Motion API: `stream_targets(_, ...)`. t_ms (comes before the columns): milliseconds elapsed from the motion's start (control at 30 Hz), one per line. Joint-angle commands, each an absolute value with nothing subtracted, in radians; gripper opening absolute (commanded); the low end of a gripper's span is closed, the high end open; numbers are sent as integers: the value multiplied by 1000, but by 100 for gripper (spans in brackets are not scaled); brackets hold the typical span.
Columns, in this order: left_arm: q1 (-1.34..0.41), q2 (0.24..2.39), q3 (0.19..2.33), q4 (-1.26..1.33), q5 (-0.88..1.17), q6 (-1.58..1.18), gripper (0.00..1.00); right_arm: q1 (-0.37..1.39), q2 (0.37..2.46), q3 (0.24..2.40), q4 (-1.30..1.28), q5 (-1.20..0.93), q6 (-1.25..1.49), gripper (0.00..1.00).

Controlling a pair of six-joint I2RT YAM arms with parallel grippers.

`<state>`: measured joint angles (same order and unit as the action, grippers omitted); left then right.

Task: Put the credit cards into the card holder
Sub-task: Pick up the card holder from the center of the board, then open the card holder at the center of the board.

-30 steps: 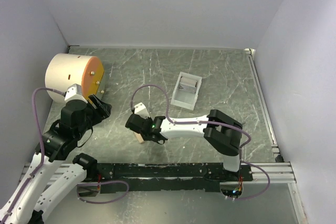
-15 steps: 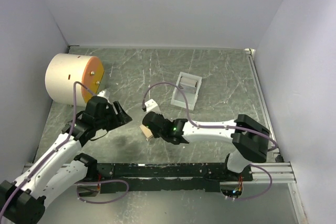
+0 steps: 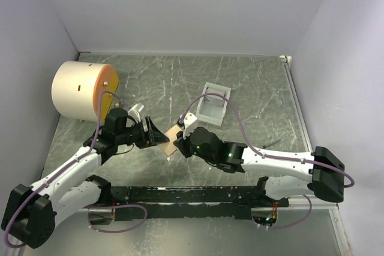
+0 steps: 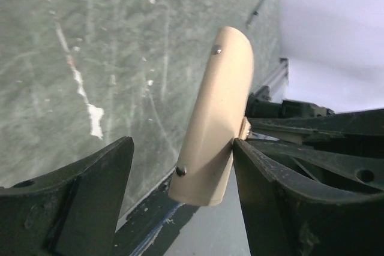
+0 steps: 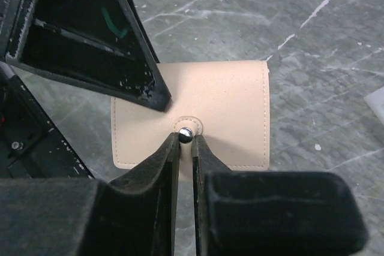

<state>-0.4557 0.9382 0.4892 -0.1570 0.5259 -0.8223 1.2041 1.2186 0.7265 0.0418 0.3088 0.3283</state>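
A tan folded wallet (image 3: 173, 140) hangs above the table, between the two arms. My right gripper (image 5: 186, 139) is shut on the wallet's (image 5: 228, 106) small snap tab, just below the silver stud. My left gripper (image 4: 183, 148) is open and straddles the wallet (image 4: 219, 112). Its right finger touches the wallet's edge and its left finger (image 4: 102, 172) stands apart. The card holder (image 3: 213, 103), a small white open tray, rests on the table beyond the wallet. The credit cards are hidden.
A large cream cylinder with an orange face (image 3: 81, 91) lies at the far left. A black rail (image 3: 192, 196) runs along the near edge. Grey walls close in the marbled table (image 3: 258, 88) on three sides.
My left arm has swung right until its open jaws surround the wallet. My right arm has lifted the wallet almost straight up, its jaws shut on the tab.
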Motion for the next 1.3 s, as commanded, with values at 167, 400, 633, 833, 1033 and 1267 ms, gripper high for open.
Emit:
stream_targets(167, -460, 935, 408, 144, 736, -937, 57, 1202, 1181, 684, 160, 255, 331, 0)
stream_targets(400, -460, 939, 422, 77, 709, -897, 9, 1203, 1159, 645, 229, 262, 331, 0)
stream_targets(633, -460, 940, 441, -15, 633, -847, 7, 1203, 1062, 555, 332, 272, 324, 0)
stream_targets(833, -460, 949, 465, -63, 595, -820, 7, 1202, 1049, 533, 336, 286, 348, 0)
stream_targets(1033, -460, 938, 492, -90, 544, -801, 7, 1202, 1144, 600, 150, 418, 598, 30)
stream_targets(1267, -459, 916, 511, -101, 486, -771, 7, 1200, 1292, 858, -218, 438, 998, 53)
